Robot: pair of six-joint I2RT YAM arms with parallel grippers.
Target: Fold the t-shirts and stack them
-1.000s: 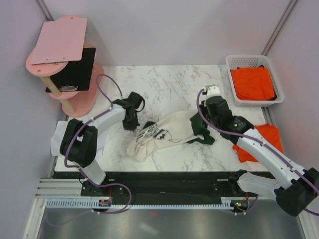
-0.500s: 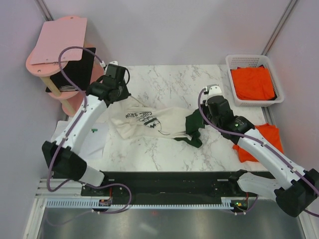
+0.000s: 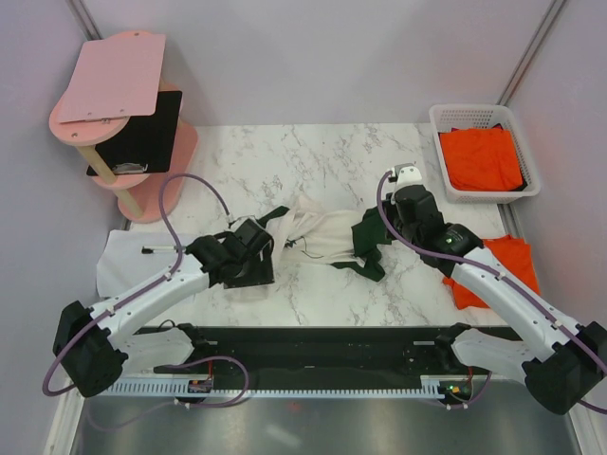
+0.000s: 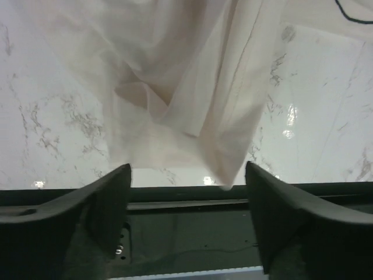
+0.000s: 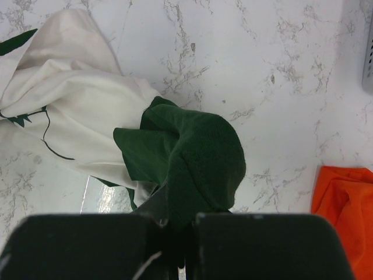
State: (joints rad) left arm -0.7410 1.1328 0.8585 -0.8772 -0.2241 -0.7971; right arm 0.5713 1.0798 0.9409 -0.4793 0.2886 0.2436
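On the desk (image 3: pixel 322 166), centre: crumpled cream-white t-shirt (image 3: pixel 322 232), pinched by its dark green sleeve (image 5: pixel 192 157) in closed right jaws, other end hanging loose between parted left jaws. At right: orange t-shirt (image 3: pixel 481 156) in white basket (image 3: pixel 434 121), second orange t-shirt (image 3: pixel 517 254) at desk edge

Marble tabletop (image 3: pixel 322 156) open along far edge, cream-and-green cloth t-shirt (image 3: pixel 327 232) heaped mid-table, white plastic basket (image 3: pixel 474 111) in right corner, pink shelf stand (image 3: pixel 64 121) left

White basket (image 3: pixel 474 111) far right; pink stand (image 3: pixel 119 76) far left.
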